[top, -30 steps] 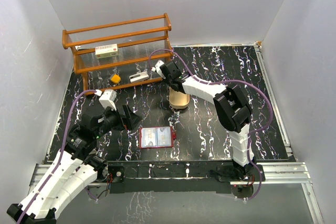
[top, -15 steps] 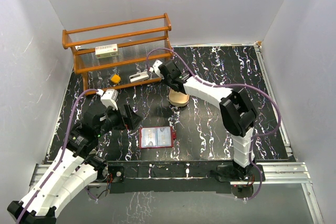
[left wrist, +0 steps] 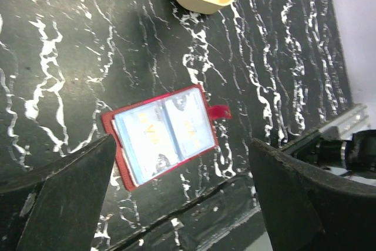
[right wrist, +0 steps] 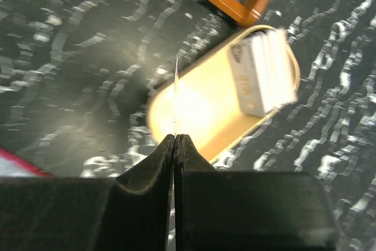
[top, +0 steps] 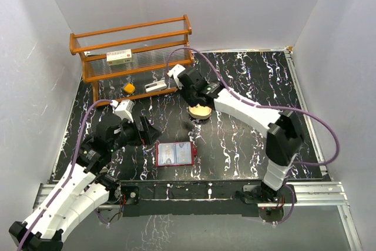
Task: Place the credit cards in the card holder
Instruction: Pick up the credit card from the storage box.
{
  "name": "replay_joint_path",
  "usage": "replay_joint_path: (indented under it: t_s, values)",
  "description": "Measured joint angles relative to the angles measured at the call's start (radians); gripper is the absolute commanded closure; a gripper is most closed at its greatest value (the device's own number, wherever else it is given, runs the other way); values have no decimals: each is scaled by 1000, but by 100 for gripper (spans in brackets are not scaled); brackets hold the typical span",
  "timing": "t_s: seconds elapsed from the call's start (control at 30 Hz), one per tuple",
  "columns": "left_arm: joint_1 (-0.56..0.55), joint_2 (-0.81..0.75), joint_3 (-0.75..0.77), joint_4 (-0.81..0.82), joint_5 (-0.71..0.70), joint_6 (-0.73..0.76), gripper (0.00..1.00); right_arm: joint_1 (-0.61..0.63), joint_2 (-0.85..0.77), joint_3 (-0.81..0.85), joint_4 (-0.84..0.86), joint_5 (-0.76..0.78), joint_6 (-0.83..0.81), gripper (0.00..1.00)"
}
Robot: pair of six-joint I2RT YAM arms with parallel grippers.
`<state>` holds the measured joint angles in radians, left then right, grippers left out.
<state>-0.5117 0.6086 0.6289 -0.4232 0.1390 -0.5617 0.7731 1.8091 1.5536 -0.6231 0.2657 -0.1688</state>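
Where the left arm reaches in, left hand [top: 145, 130]: fingers spread wide with nothing between them, hovering off the desk [top: 247, 139] just left of the card holder.
Card holder [left wrist: 164, 133]: lying open and flat on the desk near the front edge, pale pockets facing up and red snap tab pointing right. Nothing touches it or pins it down.
Right hand [right wrist: 175, 139]: fingers pressed shut on a single card, above the tan tray.
Single card [right wrist: 175, 95]: pinched by one end and seen edge-on as a thin pale line. I cannot tell whether its far end touches the tray.
Tan tray [right wrist: 205, 116]: well behind the card holder and beside the corner of the wooden rack [top: 132, 51].
Credit cards [right wrist: 261, 74]: the remaining stack sits at one end of the tray, well apart from the card holder.
Risk, grip: the pinch covers only a sliver of a slick, thin card, so I'd expect it could swivel or slip out on the carry.
Risk, count: a second card may be clinging behind the first. It cannot be told from here.
Risk, insertion: with the card holder loose, a push into a pocket would likely shove it across the desk. A skewed card could also catch on the pocket lip.
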Motion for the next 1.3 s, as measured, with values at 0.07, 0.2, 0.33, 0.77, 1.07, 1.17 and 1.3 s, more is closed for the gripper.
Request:
replay_joint_path:
  t_s: [0.07, 0.2, 0.33, 0.77, 1.07, 1.17, 1.3]
  values:
    - [0, 12, -2, 12, 32, -33, 14, 11, -64, -29, 3, -62, 72, 100]
    - [0, 38, -10, 44, 96, -123, 20, 17, -222, -135, 53, -192, 216, 100]
    - [0, 81, -10, 99, 154, -214, 28, 16, -362, -274, 163, -335, 374, 100]
    - [0, 78, -45, 356, 274, -414, 39, 15, -700, -759, 658, -651, 875, 100]
    - [0, 74, -113, 549, 375, -522, 56, 11, -747, -834, 872, -730, 1040, 100]
    - [0, 66, -120, 597, 391, -549, 82, 11, -733, -862, 912, -747, 1085, 100]
    - [1, 43, -126, 610, 390, -567, 100, 12, -720, -879, 943, -760, 1116, 100]
